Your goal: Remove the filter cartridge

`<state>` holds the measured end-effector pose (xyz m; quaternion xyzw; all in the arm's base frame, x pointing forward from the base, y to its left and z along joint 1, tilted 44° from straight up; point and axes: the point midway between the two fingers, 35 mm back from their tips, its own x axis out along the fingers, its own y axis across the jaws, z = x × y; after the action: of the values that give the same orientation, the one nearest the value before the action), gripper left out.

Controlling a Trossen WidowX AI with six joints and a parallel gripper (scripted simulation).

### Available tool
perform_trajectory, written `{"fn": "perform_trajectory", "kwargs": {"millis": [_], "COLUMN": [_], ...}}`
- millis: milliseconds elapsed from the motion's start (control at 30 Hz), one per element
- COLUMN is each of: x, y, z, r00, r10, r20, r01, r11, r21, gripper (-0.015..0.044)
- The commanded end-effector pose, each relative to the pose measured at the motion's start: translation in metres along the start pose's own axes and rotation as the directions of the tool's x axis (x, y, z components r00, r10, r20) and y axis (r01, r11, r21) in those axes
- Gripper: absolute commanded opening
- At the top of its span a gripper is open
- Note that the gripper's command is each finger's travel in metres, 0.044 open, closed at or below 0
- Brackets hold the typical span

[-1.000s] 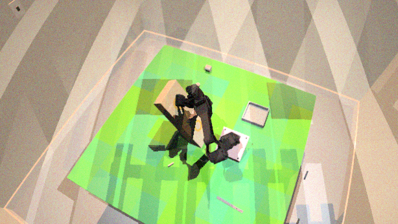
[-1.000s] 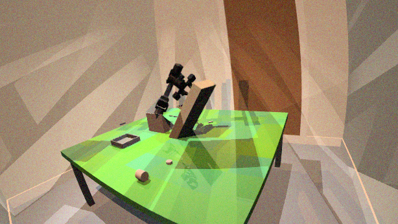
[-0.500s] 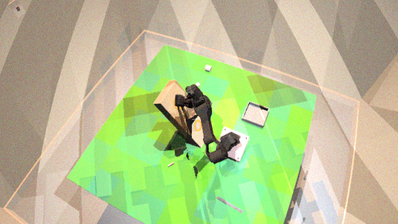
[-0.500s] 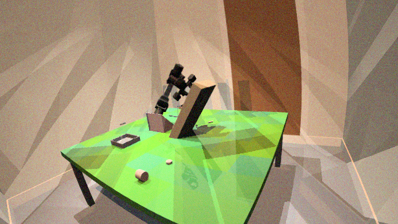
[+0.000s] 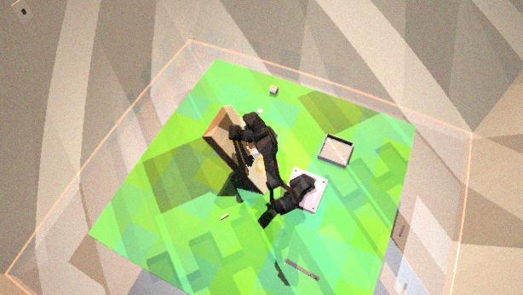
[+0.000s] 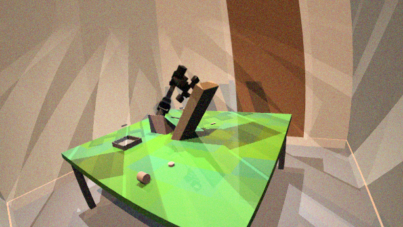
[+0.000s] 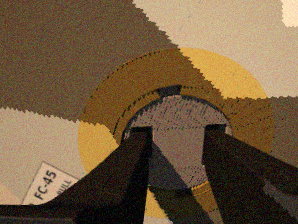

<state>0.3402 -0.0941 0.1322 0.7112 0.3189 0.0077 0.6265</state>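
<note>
Reading "FC-45" is possible on a small white label (image 7: 48,184) stuck to the panel (image 7: 60,136) face, below and left of the yellow ring (image 7: 93,145) that surrounds the cartridge (image 7: 176,123); of the other writing only "ULL" can be made out.

In the wrist view the gripper (image 7: 178,137) is set at a narrow gap, its two dark fingers reaching onto the pale round face of the cartridge, one on each side of its middle. The fingertips seem to end right at the face, where the slots would be, though the slots themselves are hidden behind the tips. One small dark notch shows at the top edge of the round face. The cartridge sits inside the yellow ring in the panel; whether it is flush or slightly raised cannot be told. The fingers are partly closed, neither wide apart nor pressed together, and whether they bear on the slot walls is unclear.

From above, the gripper (image 5: 237,133) presses against the sloped tan panel (image 5: 221,128), which leans on the green surface (image 5: 341,222). The small dark-rimmed tray (image 5: 336,150) lies on the surface well apart from the panel, beside the arm's white base plate (image 5: 317,193). From the side, the arm (image 6: 178,86) reaches over behind the tilted panel (image 6: 197,108), and the tray (image 6: 127,142) rests near the surface's left edge.
</note>
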Motion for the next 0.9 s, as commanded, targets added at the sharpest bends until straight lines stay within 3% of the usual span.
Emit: {"fn": "perform_trajectory", "kwargs": {"millis": [0, 133, 433, 500, 567, 867], "x": [0.0035, 0.0044, 0.001, 0.001, 0.0012, 0.0044], "y": [-0.0002, -0.0001, -0.0001, -0.0001, -0.0001, -0.0001], "z": [-0.0001, -0.0001, 0.0001, 0.0001, 0.0001, -0.0001], "r00": [1.0, 1.0, 1.0, 1.0, 1.0, 1.0], "r10": [-0.005, -0.005, 0.001, 0.001, 0.0, -0.004], "r20": [0.003, 0.003, 0.0, 0.0, 0.0, 0.003], "r01": [0.005, 0.005, -0.001, -0.001, 0.0, 0.005], "r11": [1.0, 1.0, 1.0, 1.0, 1.0, 0.964], "r21": [0.001, 0.001, 0.001, 0.001, -0.005, -0.265], "gripper": [0.0115, 0.0115, 0.0055, 0.0002, 0.0, 0.0]}}
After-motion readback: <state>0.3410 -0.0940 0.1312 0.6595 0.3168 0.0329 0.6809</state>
